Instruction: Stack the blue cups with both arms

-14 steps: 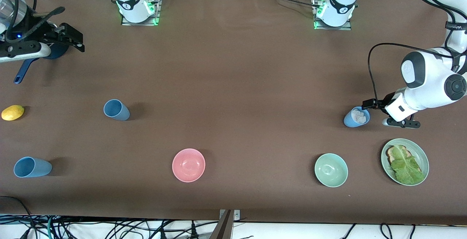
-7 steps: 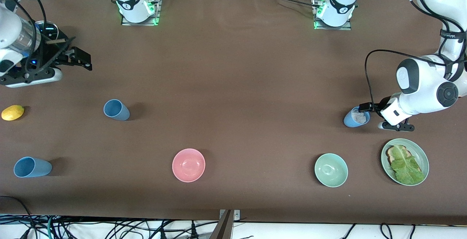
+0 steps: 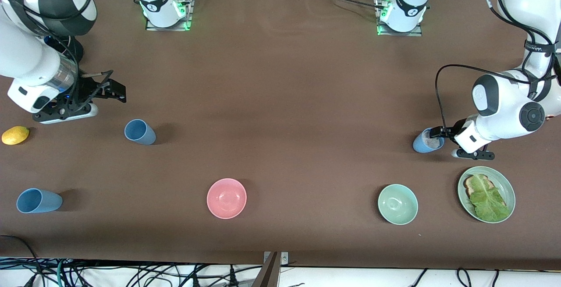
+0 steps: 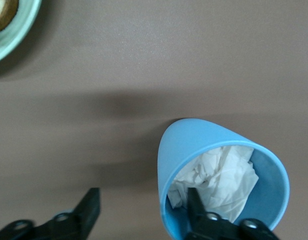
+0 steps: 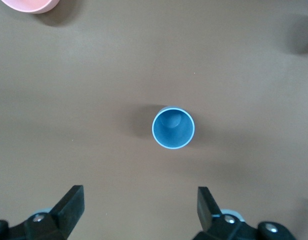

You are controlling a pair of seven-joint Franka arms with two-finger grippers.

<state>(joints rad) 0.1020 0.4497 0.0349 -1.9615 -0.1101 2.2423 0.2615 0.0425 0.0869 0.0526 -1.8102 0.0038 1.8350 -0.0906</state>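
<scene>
Three light-blue cups stand on the brown table. One cup [image 3: 424, 143] near the left arm's end holds crumpled white paper and also shows in the left wrist view [image 4: 194, 142]. My left gripper [image 3: 439, 134] is open and straddles this cup's wall [image 4: 143, 195], one finger inside the rim against the paper and one outside. An empty cup [image 3: 140, 132] stands near the right arm's end. My right gripper [image 3: 109, 89] is open and empty well above the table beside that cup, which shows ahead of the fingers in the right wrist view [image 5: 173, 127], [image 5: 140, 194]. The third cup [image 3: 38, 200] stands nearer the front camera.
A pink bowl [image 3: 226, 198] and a pale green bowl [image 3: 397, 204] sit along the table's near side. A green plate [image 3: 509, 187] with bread and lettuce lies close to the left gripper. A yellow lemon [image 3: 15, 135] lies at the right arm's end.
The right arm has swung from the table's corner towards the empty cup. The left gripper has edged onto the paper-filled cup, one finger now inside its rim.
</scene>
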